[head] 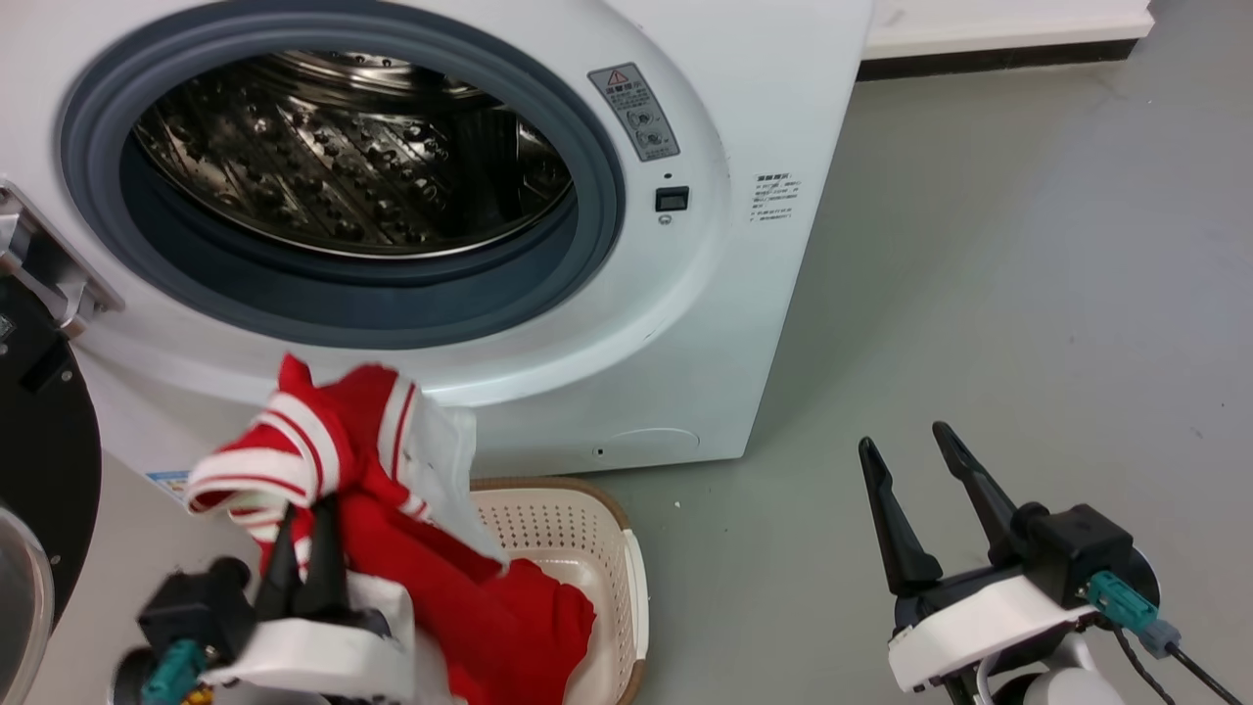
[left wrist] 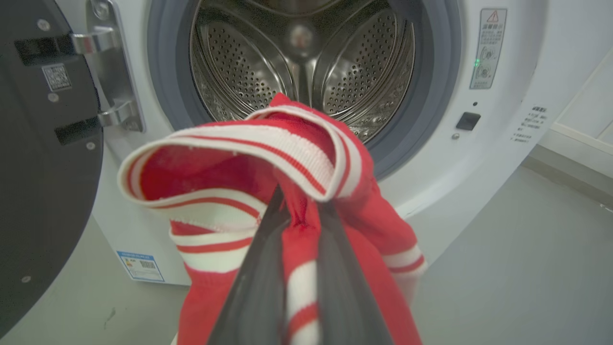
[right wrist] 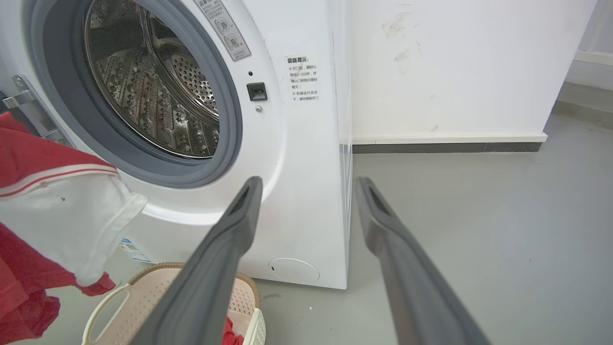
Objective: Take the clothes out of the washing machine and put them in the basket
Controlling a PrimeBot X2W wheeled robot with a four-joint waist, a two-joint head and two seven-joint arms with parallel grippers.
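Nearest, our left gripper (left wrist: 300,213) is clamped on the red-and-white striped garment (head: 294,441), held over the cream basket (head: 609,521), where red fabric (head: 533,622) lies. Our right gripper (head: 904,438) stands apart, fingers spread, empty. Beyond: washing machine (head: 685,323), door (head: 39,470) open, steel drum (head: 352,166).

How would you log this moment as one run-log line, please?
left end effector: shut on striped garment, raised near basket | red fabric: in basket | drum: looks empty | right end effector: open
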